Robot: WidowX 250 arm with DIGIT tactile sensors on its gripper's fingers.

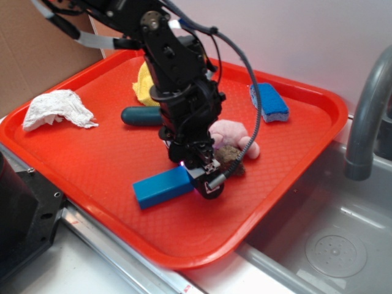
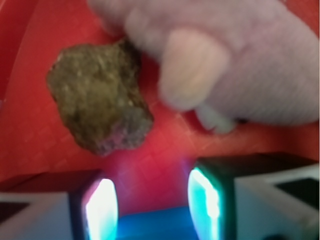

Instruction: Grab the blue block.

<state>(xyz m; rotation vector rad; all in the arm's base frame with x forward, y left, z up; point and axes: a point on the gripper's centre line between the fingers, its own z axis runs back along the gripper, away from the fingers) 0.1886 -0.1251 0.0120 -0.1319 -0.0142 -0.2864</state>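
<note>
The blue block [image 1: 160,187] lies flat on the red tray [image 1: 92,159], near its front edge. My gripper [image 1: 197,176] is lowered over the block's right end. In the wrist view the blue block [image 2: 155,225] fills only the bottom of the gap between the two lit fingers, with my gripper [image 2: 152,202] still closing. The block rests on the tray surface.
A brown lumpy rock [image 2: 100,95] and a pink plush [image 2: 250,65] lie just beyond the fingertips. Farther back are a blue sponge [image 1: 269,102], a dark teal capsule [image 1: 139,115], a yellow cloth [image 1: 145,82] and a white crumpled towel [image 1: 56,110]. A sink [image 1: 331,245] and faucet [image 1: 367,116] are at right.
</note>
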